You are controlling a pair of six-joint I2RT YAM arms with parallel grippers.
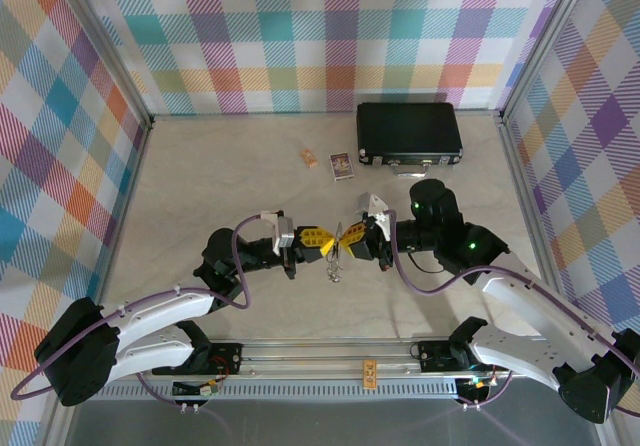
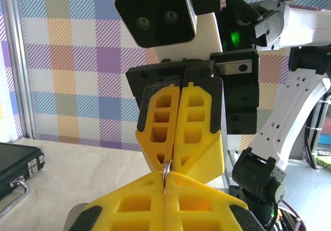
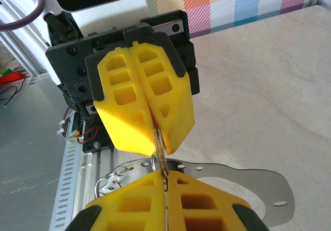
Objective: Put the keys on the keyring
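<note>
Claws tip to tip: the left gripper (image 1: 322,242) and the right gripper (image 1: 350,234) are each clamped on the thin round silver metal keyring (image 2: 166,172).
Their yellow plastic fingers (image 3: 124,101) are pressed together, pinching the ring edge-on, above the middle of the tabletop (image 1: 220,176) toward its near edge. The small silvery metal keys (image 1: 336,269) sit just below the ring.

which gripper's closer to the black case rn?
Right. The right gripper sits in front of the black case, slightly left of it; the left gripper faces it from farther left, both shut on the keyring.
</note>
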